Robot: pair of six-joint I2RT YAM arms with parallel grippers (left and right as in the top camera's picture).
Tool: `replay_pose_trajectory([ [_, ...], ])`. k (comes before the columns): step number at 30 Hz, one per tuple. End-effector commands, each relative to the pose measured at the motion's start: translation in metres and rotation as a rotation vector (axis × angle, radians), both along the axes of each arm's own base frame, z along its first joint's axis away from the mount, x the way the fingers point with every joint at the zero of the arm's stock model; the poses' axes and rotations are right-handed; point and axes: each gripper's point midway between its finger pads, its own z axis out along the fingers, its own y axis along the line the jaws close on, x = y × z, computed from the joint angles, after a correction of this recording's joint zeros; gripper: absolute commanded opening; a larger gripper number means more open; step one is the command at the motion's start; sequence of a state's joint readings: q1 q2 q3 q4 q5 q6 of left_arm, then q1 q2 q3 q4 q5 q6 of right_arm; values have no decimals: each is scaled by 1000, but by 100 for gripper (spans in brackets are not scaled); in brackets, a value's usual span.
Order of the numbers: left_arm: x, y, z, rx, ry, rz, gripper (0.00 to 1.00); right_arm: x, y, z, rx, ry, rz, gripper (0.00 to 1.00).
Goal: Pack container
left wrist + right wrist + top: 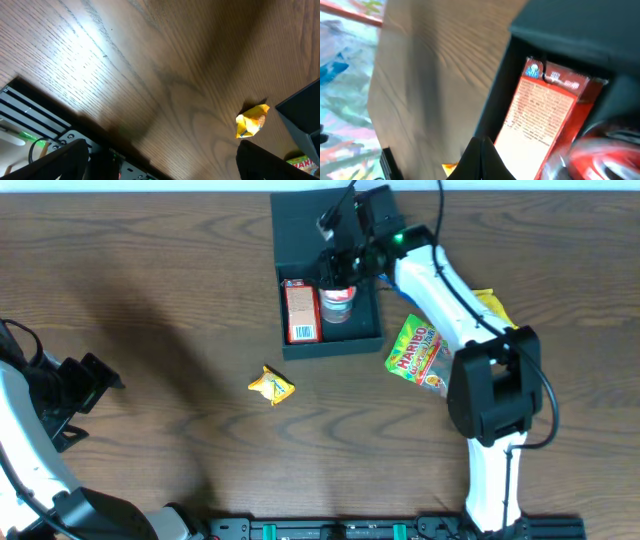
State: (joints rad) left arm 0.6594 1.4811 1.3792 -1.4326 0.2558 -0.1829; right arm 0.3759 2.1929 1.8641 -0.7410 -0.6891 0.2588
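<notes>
A: Right gripper [482, 150] first. State?
B: Clenched, fingers pressed flat together. It hangs inside the outline of the dark teal-black matte square cardboard box [300, 230], tip down toward the box's far wall.

A: What sits closest to it?
B: A red-and-white rectangular carton [545, 115], lying flat in the box against the left wall, printed face up. Just beside the carton, on its right, is a round red-and-white tub [338, 302]. The wrist view blurs it, so it is possibly a lidded cup.

A: Where's the box itself?
B: Far middle of the wood-grain tabletop [180, 270], open on top. Both items are in its near half, and the right arm reaches in from the right.

A: Outside the box?
B: A green Haribo sweet packet [415, 352] lies on the tabletop near the box's near-right corner, partly under the right arm. A yellow packet [492, 305] is further right, mostly hidden by that arm. A small crumpled yellow wrapper [272, 386] lies nearer than the box, off its near-left corner and not touching it.

A: Left gripper [161, 150]?
B: Released, fingers spread wide. It is at the far left over bare tabletop, well apart from the box. Its own camera catches the wrapper and one box corner at the right edge.
</notes>
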Motion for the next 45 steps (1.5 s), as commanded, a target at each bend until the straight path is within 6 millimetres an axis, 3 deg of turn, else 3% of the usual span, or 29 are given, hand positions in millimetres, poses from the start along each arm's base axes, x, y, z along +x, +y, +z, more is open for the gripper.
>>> replay_pose_trajectory([
  [1,0,2,3,10,-6,4,95,9,-29,-13,-157,-5,-100,2],
  [5,0,2,3,11,-7,4,95,0,-47,-14,-255,7,-116,1],
  [10,0,2,3,10,-6,4,95,1,-50,-14,-272,1,-122,2],
  [18,0,2,3,11,-7,4,95,12,-87,-28,-482,-47,-216,1],
  [24,0,2,3,11,-7,4,95,23,-86,-20,-472,-102,-237,1],
  [29,0,2,3,10,-7,4,95,22,-87,-4,-464,-132,-235,1],
  [36,0,2,3,11,-7,4,95,1,-86,14,-511,-192,-99,25],
  [45,0,2,3,10,-6,4,95,-18,-77,7,-615,-230,34,26],
])
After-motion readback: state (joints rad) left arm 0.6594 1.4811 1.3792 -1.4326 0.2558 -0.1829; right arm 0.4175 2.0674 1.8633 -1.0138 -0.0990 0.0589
